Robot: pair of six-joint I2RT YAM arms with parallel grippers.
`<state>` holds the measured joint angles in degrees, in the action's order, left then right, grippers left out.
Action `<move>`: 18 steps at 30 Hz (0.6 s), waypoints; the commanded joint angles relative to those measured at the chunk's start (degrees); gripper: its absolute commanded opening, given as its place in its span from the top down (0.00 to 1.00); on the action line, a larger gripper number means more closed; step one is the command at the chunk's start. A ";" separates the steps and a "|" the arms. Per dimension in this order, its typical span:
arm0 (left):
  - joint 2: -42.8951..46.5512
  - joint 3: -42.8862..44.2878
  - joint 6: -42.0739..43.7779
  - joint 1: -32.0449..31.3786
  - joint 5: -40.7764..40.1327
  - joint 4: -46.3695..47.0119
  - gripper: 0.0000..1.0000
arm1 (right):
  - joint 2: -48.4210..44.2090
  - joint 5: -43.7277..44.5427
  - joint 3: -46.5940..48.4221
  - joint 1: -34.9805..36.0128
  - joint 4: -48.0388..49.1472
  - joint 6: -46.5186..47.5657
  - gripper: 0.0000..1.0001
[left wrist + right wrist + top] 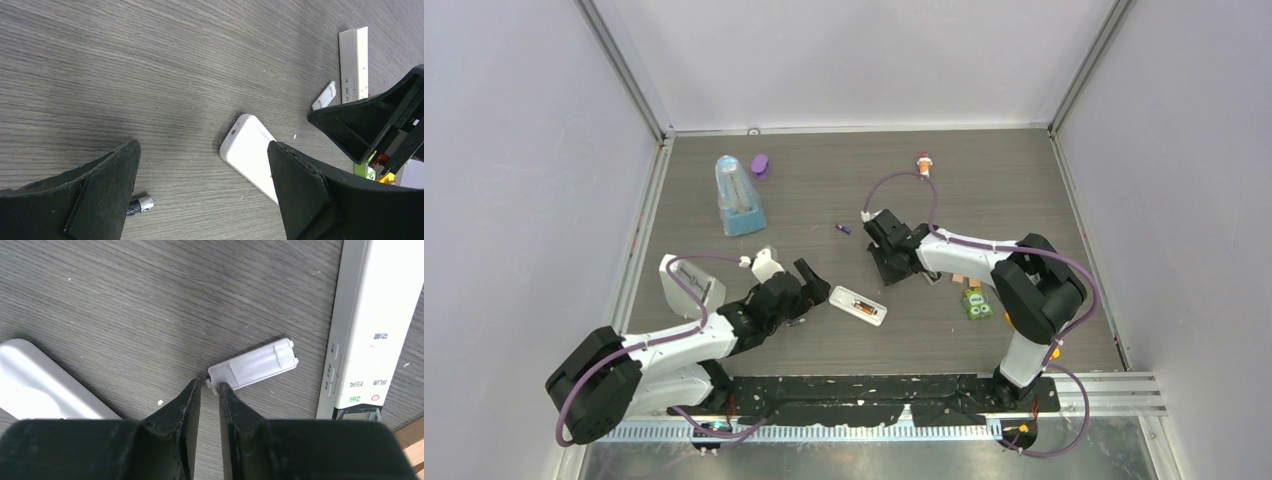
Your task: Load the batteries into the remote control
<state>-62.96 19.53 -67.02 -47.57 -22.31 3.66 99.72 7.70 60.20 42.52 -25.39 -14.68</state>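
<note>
The remote control [871,311] lies back up at mid-table, something orange and dark in its open compartment. In the left wrist view the remote control [248,151] reaches under my right-hand finger. My left gripper [812,283] [203,143] hangs wide open just left of it. A dark battery [141,204] with a silvery tip peeks out beside its left finger. A purple battery [845,229] lies further back. My right gripper [886,262] [210,384] stands over the table, jaws a narrow gap apart. The tab of the small white battery cover [255,365] sits at its tips.
A long white bar with printed buttons [370,325] lies right of the cover. A blue container [739,195] and purple cap [760,165] stand back left, a red-and-white bottle [924,162] at the back, a green object [976,303] on the right. A white object [689,285] lies beside the left arm.
</note>
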 commanded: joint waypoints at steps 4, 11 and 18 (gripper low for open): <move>-0.69 1.72 0.75 0.07 -0.24 2.22 0.00 | 1.41 0.59 1.00 -0.01 0.17 0.89 0.76; -0.57 1.74 0.92 0.35 0.20 2.32 0.00 | 1.98 1.72 1.69 -0.01 0.95 0.91 0.90; 1.84 1.64 3.22 0.46 0.08 2.63 0.00 | -6.93 0.04 -2.23 -0.03 4.29 -1.47 0.95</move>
<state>-63.44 19.53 -66.61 -47.51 -21.41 3.99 99.81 8.64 59.90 42.52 -23.83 -14.28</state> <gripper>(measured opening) 0.994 0.075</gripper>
